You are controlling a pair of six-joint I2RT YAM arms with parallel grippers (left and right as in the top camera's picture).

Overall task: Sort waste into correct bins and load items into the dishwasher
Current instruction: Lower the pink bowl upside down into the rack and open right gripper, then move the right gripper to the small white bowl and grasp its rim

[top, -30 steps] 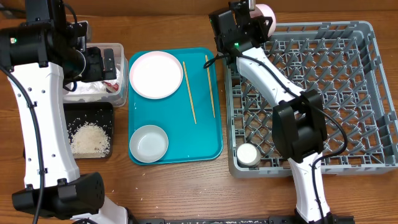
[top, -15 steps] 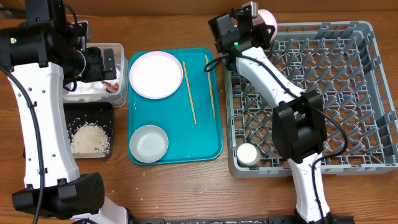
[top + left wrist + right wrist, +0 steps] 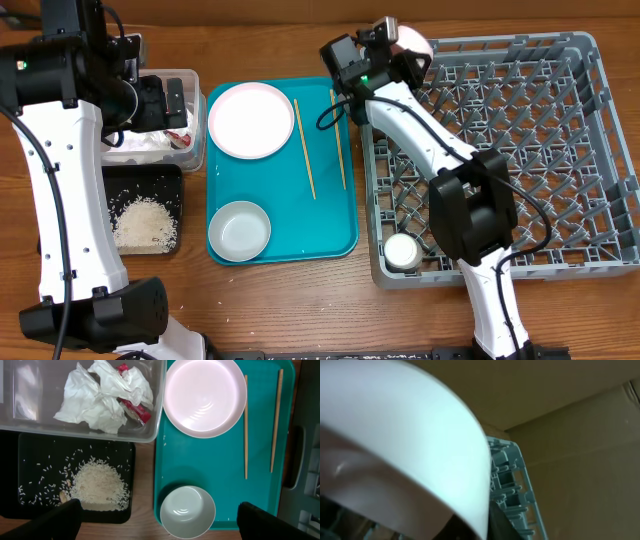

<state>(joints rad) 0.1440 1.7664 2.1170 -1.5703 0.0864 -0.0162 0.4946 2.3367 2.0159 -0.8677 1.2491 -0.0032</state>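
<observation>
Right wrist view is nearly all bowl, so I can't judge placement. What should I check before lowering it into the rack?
1. Bowl held by right gripper: ok.
2. Finger hold on the bowl: cannot tell, hidden.
3. Bowl inside the rack walls: not ok, at its far-left corner edge.
4. Pegs there free: ok; cup sits at the near-left corner.
5. Left arm clear: ok, by the tub.
</observation>
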